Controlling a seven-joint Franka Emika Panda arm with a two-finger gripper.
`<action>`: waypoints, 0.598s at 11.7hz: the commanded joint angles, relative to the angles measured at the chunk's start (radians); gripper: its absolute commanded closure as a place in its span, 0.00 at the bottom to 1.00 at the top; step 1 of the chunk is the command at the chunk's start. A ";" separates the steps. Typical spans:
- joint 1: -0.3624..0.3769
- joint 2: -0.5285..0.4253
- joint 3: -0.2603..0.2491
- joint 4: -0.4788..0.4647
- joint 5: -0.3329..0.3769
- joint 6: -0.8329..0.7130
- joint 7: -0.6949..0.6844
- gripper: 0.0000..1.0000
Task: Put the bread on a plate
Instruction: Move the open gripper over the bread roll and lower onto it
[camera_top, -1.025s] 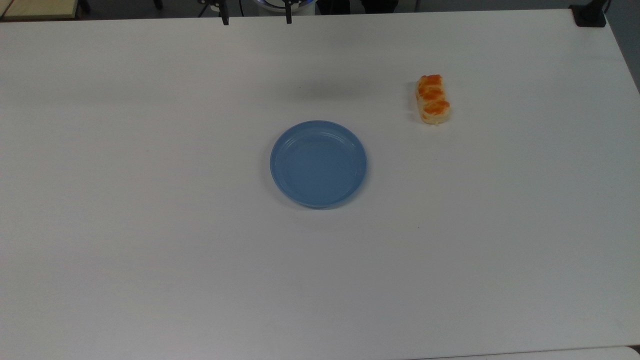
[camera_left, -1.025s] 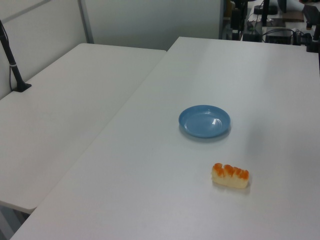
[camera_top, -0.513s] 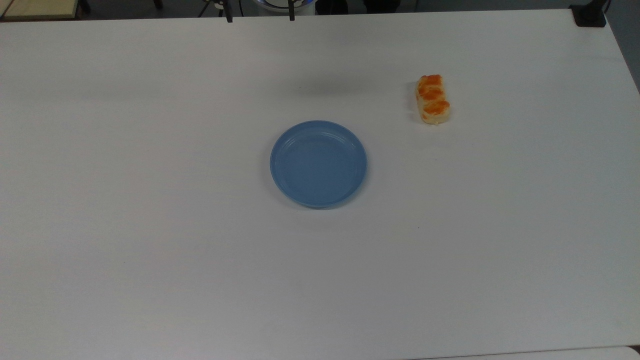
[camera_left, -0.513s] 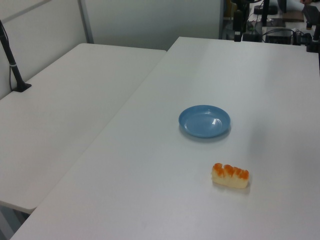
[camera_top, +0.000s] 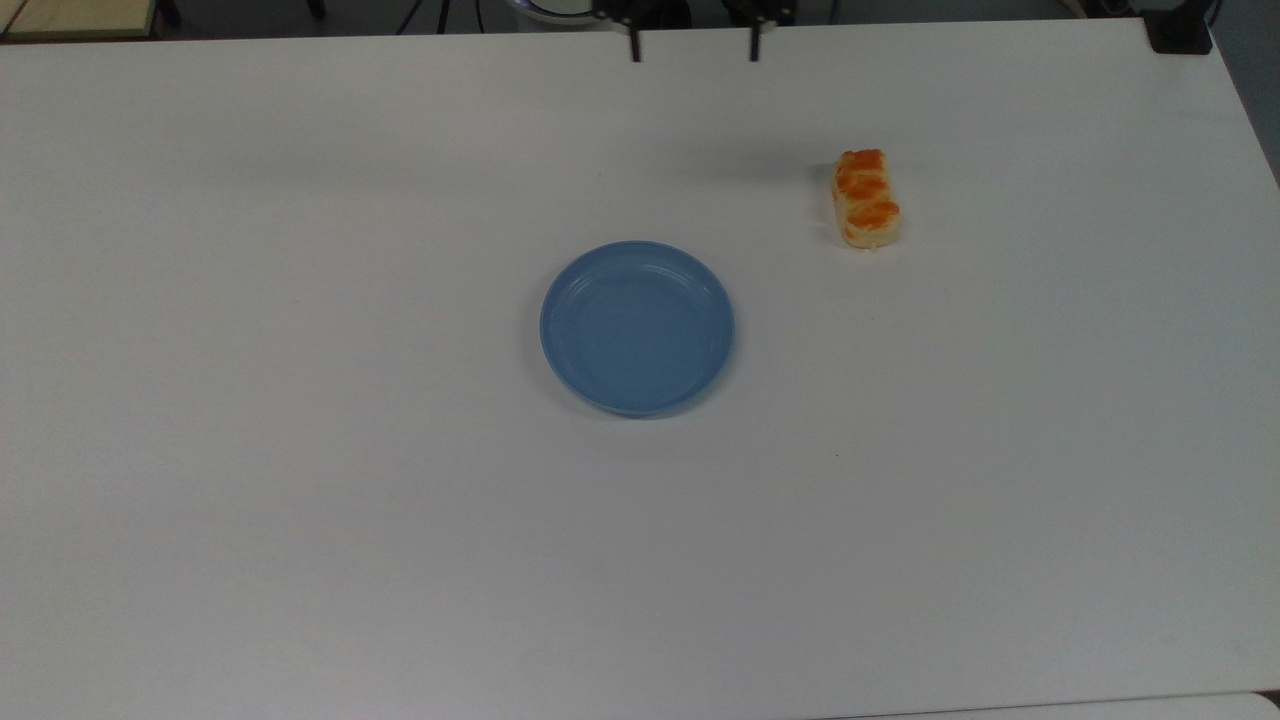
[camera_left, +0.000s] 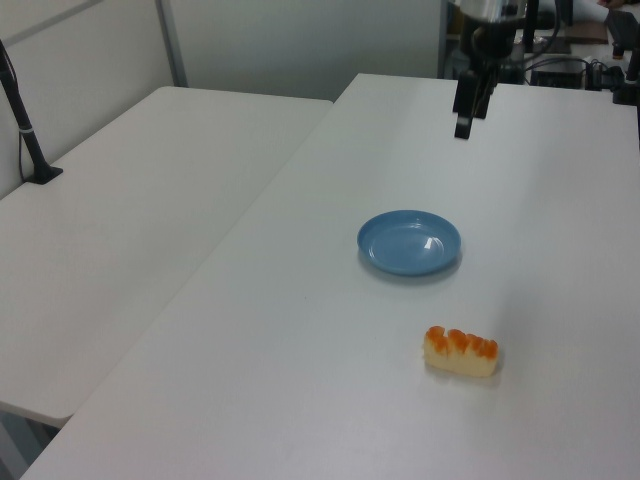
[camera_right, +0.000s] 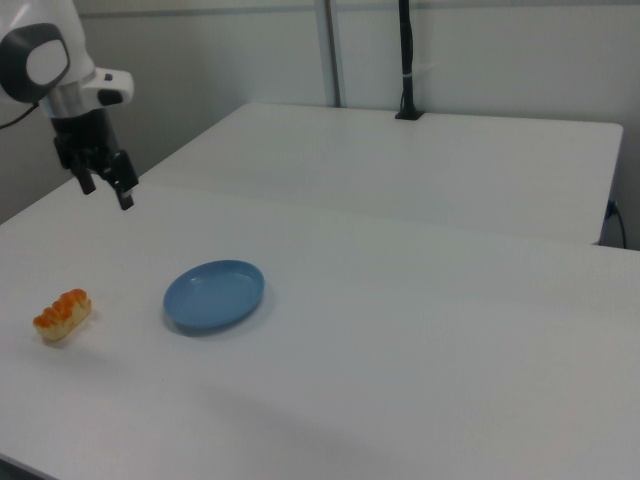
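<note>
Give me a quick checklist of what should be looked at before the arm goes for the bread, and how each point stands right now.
1. Bread free to grab: ok, it lies alone on the table, nothing touching it.
2. Plate ready: ok, nothing lies in it.
3. Tool open: ok, its two fingers stand well apart in the top view.
4. Tool carrying nothing: ok.
5. Tool above the bread: not ok, it hangs high near the table's far edge, off to the top view's left of the bread.
6. Path from bread to plate: ok, bare table between them.
</note>
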 joint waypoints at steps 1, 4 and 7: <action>0.014 -0.001 0.072 -0.065 0.059 0.048 0.119 0.00; 0.046 0.058 0.177 -0.118 0.037 0.055 0.115 0.00; 0.060 0.072 0.241 -0.178 -0.015 0.087 0.115 0.00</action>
